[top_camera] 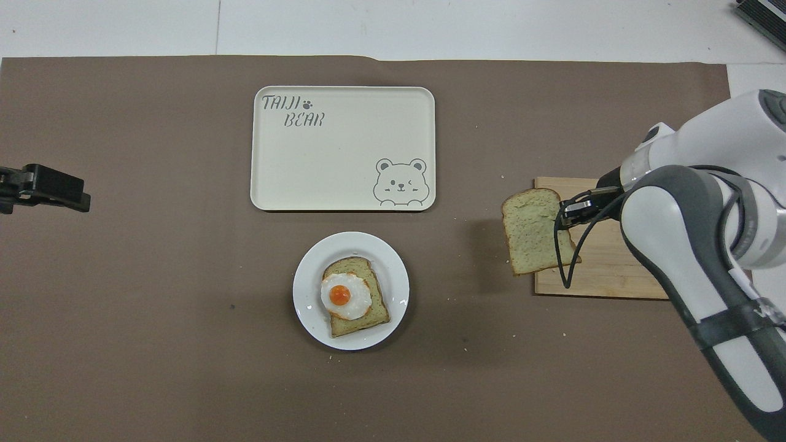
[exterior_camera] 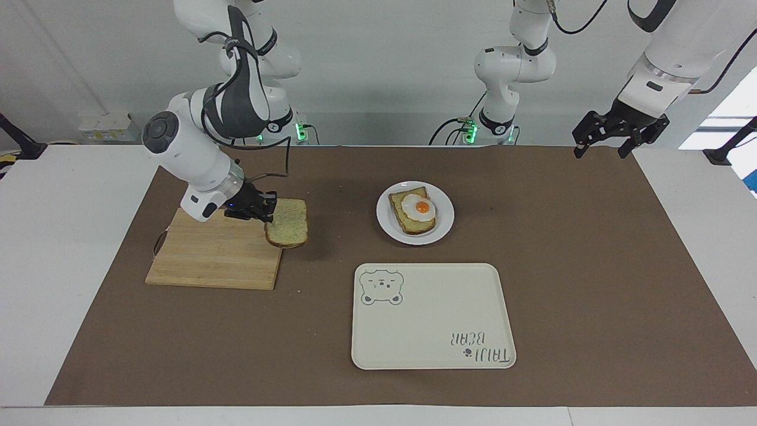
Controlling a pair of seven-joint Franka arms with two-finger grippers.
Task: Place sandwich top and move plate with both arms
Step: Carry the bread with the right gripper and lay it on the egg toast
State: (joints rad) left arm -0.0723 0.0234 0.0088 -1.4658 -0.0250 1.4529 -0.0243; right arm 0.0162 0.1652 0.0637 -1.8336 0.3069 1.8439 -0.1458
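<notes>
My right gripper (exterior_camera: 266, 213) is shut on the edge of the sandwich top (exterior_camera: 288, 223), a pale speckled bread slice. It holds the slice in the air over the edge of the wooden cutting board (exterior_camera: 213, 254) that faces the plate. The overhead view shows the gripper (top_camera: 568, 212) and the slice (top_camera: 533, 232) the same way. The white plate (exterior_camera: 445, 216) sits mid-table and bears a toasted slice with a fried egg (exterior_camera: 414, 212); the plate also shows in the overhead view (top_camera: 393, 270). My left gripper (exterior_camera: 598, 151) waits, open and empty, above the left arm's end of the table.
A cream rectangular tray with a bear drawing (exterior_camera: 432, 316) lies farther from the robots than the plate. The cutting board (top_camera: 608, 276) lies toward the right arm's end. A brown mat covers the table.
</notes>
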